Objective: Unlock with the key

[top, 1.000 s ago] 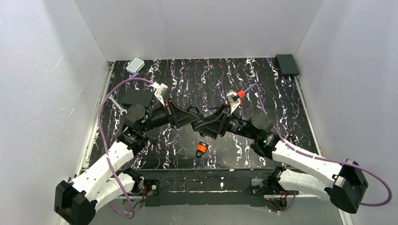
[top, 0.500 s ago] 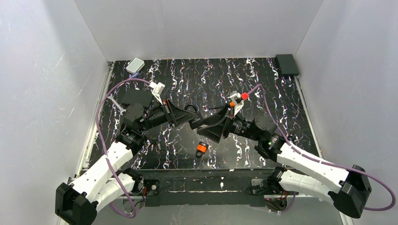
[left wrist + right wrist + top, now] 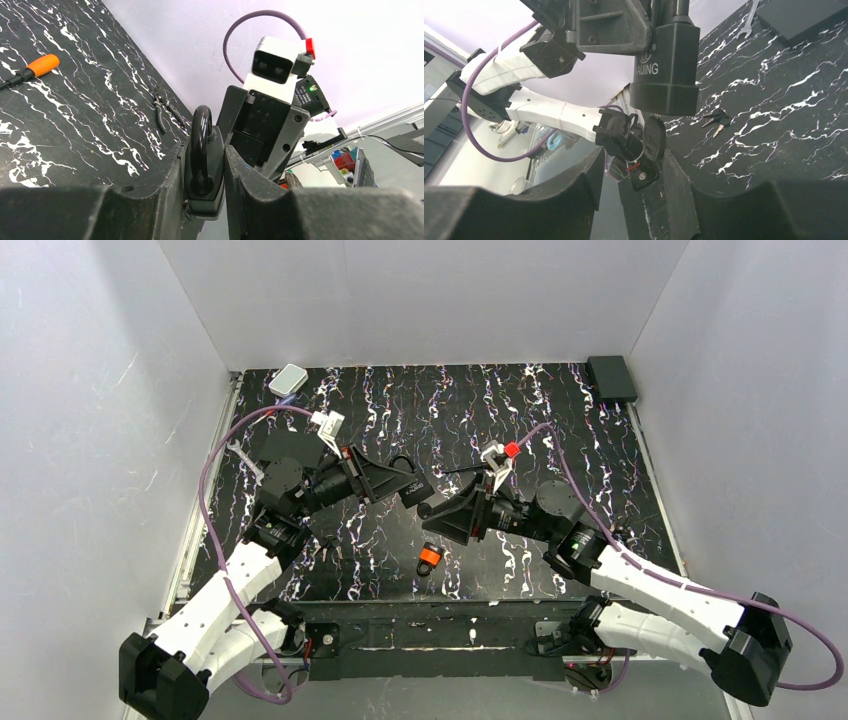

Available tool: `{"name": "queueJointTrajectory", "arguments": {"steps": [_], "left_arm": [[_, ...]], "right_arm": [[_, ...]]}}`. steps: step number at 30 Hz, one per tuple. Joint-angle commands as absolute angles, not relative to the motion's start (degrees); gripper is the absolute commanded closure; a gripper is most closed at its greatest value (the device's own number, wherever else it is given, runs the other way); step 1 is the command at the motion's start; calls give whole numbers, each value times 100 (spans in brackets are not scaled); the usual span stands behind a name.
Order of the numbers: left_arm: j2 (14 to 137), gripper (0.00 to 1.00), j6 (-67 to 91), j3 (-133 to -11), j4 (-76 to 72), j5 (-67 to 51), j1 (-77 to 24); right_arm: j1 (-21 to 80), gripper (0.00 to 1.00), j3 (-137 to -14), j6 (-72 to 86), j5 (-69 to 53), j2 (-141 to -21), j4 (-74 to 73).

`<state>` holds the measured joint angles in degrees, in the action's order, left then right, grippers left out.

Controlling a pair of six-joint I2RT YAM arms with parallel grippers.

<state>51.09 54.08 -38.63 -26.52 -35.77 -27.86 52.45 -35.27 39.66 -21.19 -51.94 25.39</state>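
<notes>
My left gripper (image 3: 205, 150) is shut on a black padlock (image 3: 204, 165), shackle pointing to the back of the table. Seen from the right wrist, the padlock body (image 3: 666, 65) hangs from the left fingers. The key (image 3: 655, 139), with a rounded black head, sticks up to the padlock's underside. My right gripper (image 3: 634, 155) stands open just below it. The key's head lies beside its right finger (image 3: 676, 185), and the left finger stays well apart. From above, both grippers (image 3: 412, 490) (image 3: 432, 510) meet over the mat's middle, and the key's head shows between them.
A small orange padlock (image 3: 429, 558) lies on the mat below the grippers. Spare keys (image 3: 719, 117), a silver wrench (image 3: 751, 20) and an orange-handled screwdriver (image 3: 30, 70) lie around. A black box (image 3: 611, 377) and a pale box (image 3: 288, 380) sit at the back corners.
The right gripper's jaws spread wide, then narrowed partway. The left arm drew the padlock slightly back and to the left, and the right arm moved slightly down and toward the front. The orange padlock has not moved.
</notes>
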Motion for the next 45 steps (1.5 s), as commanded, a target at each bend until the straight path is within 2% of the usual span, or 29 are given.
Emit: {"name": "queueJointTrajectory", "arguments": {"steps": [1,4,9,16,17,20,23,28,30,31,36,45], "left_arm": [[4910,100,5434,-4186,-3043,-3480,-2751],[4875,100,5440,-4154,-3043,-3480,-2751],[4832,100,5458,-4107,-3042,-3471,-2752],[4799,100,5486,-4053,-3043,-3516,-2752],[4799,100,5491,-4052,-3042,-3523,-2751],[4796,100,5507,-4027,-3044,-3530,-2751],[4790,100,5540,-3976,-3064,-3583,-2751],[4661,100,5663,-3563,-3392,-3681,-2752],[4662,100,5710,-3463,-3393,-3606,-2752],[4750,100,5755,-3353,-3384,-3491,-2751],[4997,100,5644,-3132,-3287,-3126,-2751],[5109,100,5521,-3103,-3034,-2768,-2765]], "right_arm": [[5265,49,-3771,3987,-2300,-5349,2905],[5260,51,-3799,3970,-2131,-5424,2979],[5265,63,-3783,3962,-1814,-5457,3085],[5265,66,-3779,4010,-1659,-5511,3167],[5265,70,-3784,4015,-1641,-5511,3179],[5265,89,-3771,4052,-1666,-5538,3342],[5265,99,-3755,4092,-1703,-5602,3594],[5247,99,-4073,4458,-1404,-5995,3974],[5247,99,-4421,4018,-1250,-6130,3287],[5255,99,-4829,3343,-1014,-6257,2371],[5383,99,-5591,2159,-128,-6493,980],[5904,99,-6026,1410,900,-6824,437]]}}
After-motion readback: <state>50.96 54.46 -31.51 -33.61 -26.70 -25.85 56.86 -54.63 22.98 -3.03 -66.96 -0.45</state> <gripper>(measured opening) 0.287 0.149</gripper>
